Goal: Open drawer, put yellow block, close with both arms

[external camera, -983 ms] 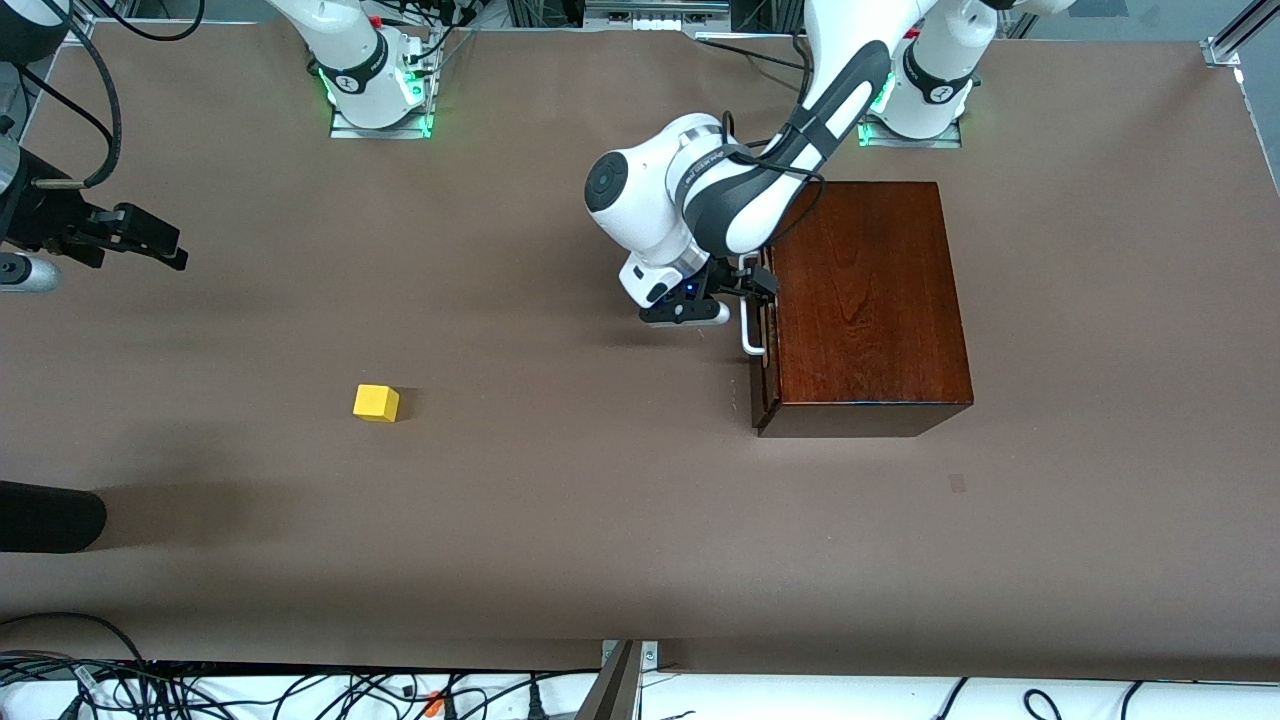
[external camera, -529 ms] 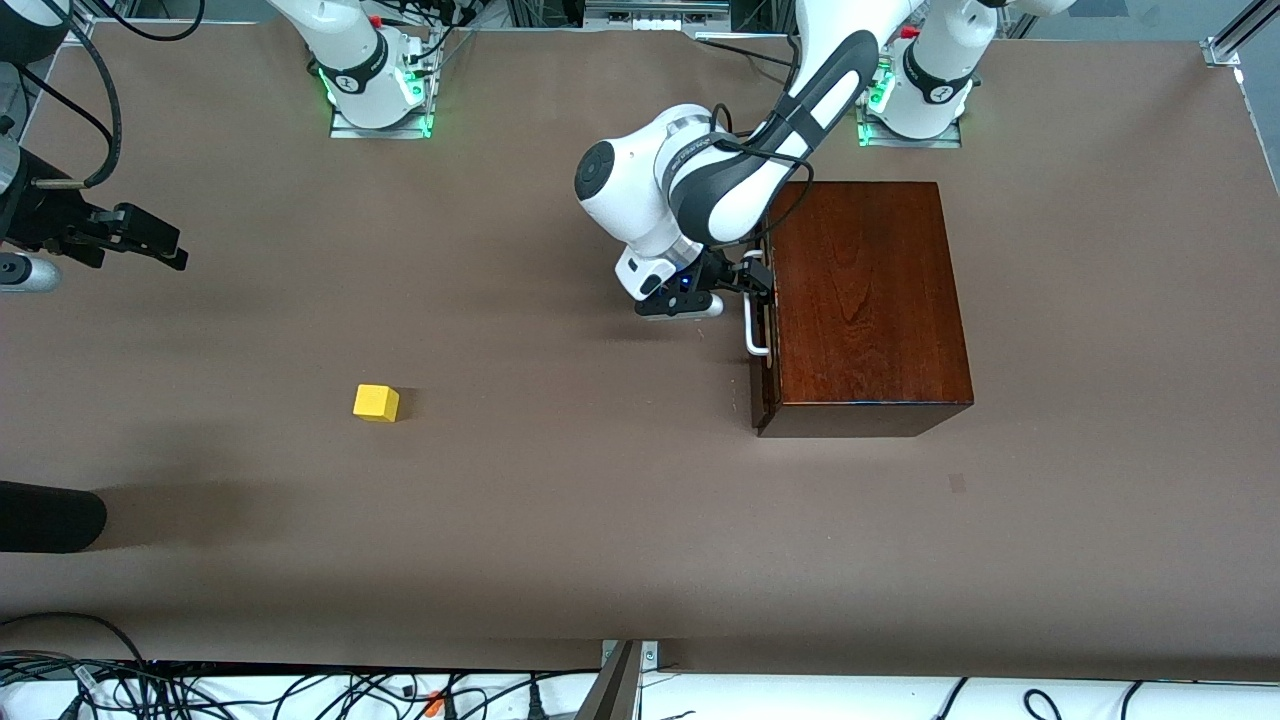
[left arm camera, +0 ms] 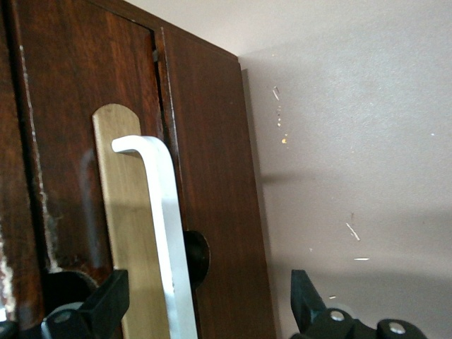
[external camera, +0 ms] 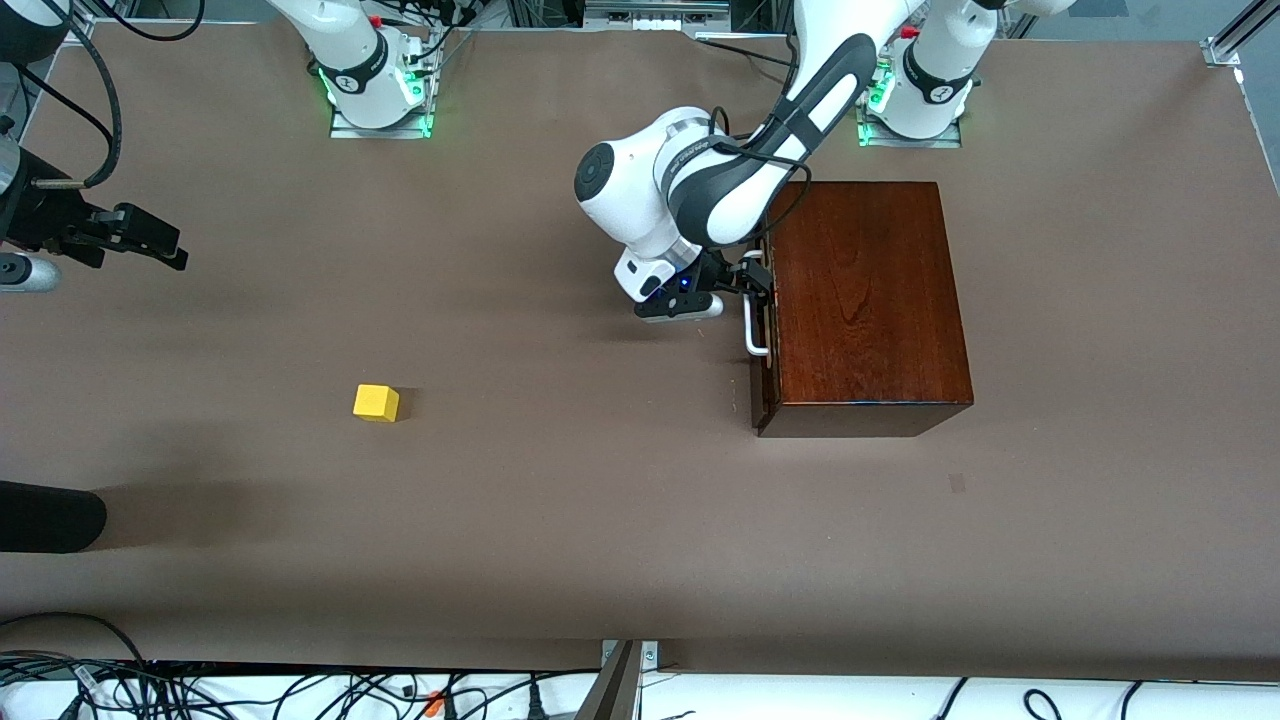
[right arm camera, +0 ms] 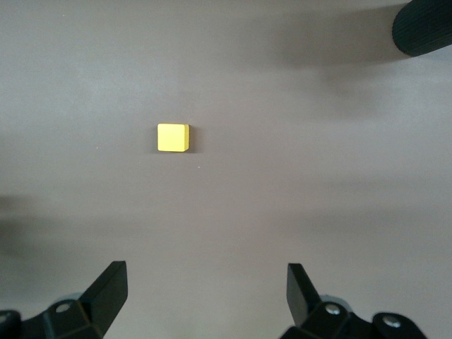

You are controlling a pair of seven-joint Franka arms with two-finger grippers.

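The dark mahogany box (external camera: 865, 300) stands toward the left arm's end of the table. Its drawer front (external camera: 760, 345) sits flush with the box, and the white bar handle (external camera: 752, 325) is on it. My left gripper (external camera: 757, 280) is open at the handle's end nearer the robots. In the left wrist view the handle (left arm camera: 166, 233) runs between the spread fingers of the left gripper (left arm camera: 205, 304), untouched. The yellow block (external camera: 376, 403) lies on the table toward the right arm's end. My right gripper (external camera: 165, 245) is open and empty, waiting high up, with the block (right arm camera: 173, 138) far below it.
The brown table (external camera: 560, 520) stretches between the block and the box. A black rounded object (external camera: 50, 515) pokes in at the table's edge near the right arm's end, nearer the camera than the block. It also shows in the right wrist view (right arm camera: 424, 25).
My left gripper has hardly moved, and the handle lies between its fingers. The right arm and block have not moved.
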